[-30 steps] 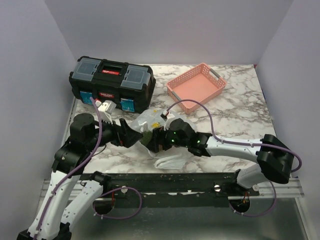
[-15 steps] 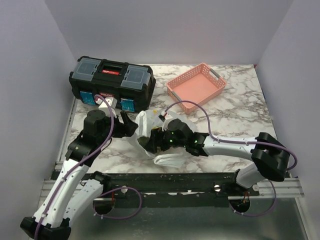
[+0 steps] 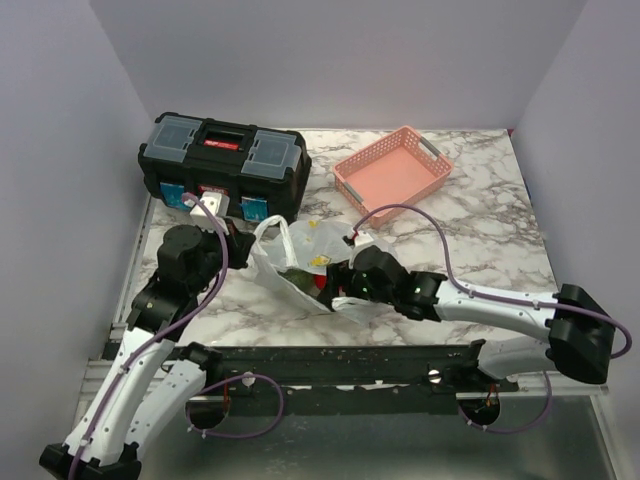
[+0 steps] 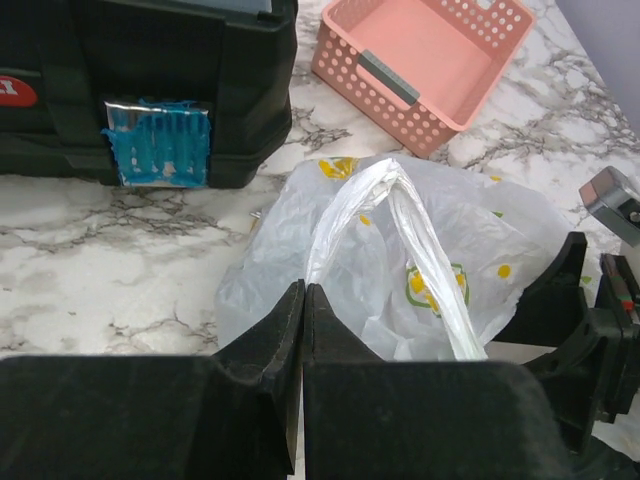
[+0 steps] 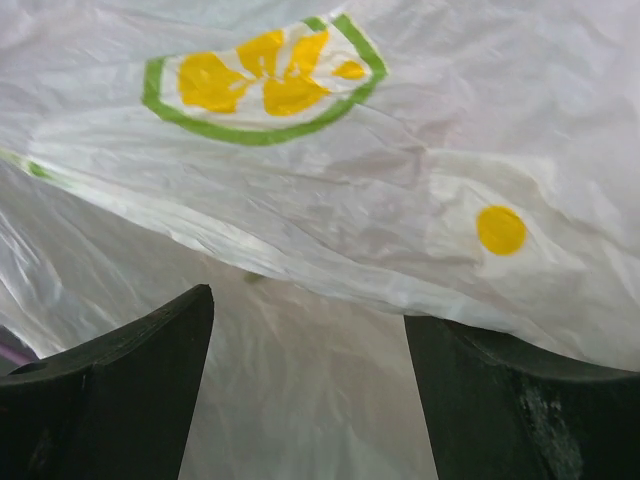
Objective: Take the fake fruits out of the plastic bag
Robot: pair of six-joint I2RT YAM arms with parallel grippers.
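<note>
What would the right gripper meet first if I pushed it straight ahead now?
The plastic bag. Its crinkled film fills the wrist view just beyond the open fingers of the right gripper. Contact looks near, though depth is unclear and nothing behind the film shows.

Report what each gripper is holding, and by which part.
Left gripper is shut on the plastic bag, pinching its twisted handle loop. Right gripper is open, facing the bag's film, and holds nothing.

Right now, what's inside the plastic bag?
From above, the plastic bag shows a green melon and some red fruit inside. Crinkled plastic covers the rest, so it is unclear whether that red is apple or grapes.
</note>
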